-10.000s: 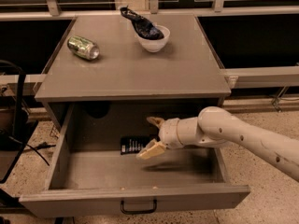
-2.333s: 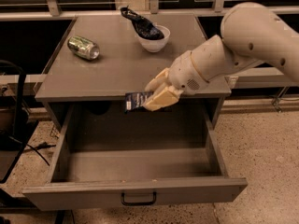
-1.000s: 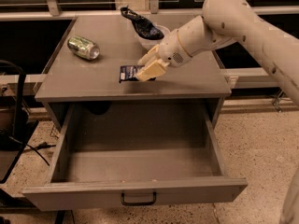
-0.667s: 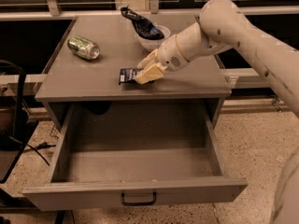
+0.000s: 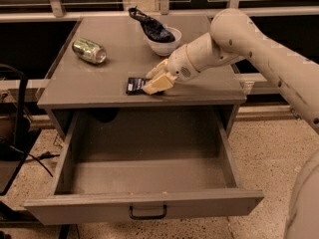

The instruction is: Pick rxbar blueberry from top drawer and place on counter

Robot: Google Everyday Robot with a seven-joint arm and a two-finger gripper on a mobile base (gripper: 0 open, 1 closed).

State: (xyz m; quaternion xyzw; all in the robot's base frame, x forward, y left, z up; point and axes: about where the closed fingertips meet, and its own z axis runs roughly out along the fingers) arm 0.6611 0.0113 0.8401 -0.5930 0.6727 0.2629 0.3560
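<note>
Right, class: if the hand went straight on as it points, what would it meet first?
The rxbar blueberry, lying right at the tip of the hand over the counter; beyond it probably the counter itself, though depth is unclear.

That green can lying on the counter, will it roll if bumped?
Likely yes: the green can lies sideways on the flat counter, nothing blocking it. It looks light, possibly dented, so it may wobble. The end effector is apart from it, holding the rxbar blueberry at the counter's front.
</note>
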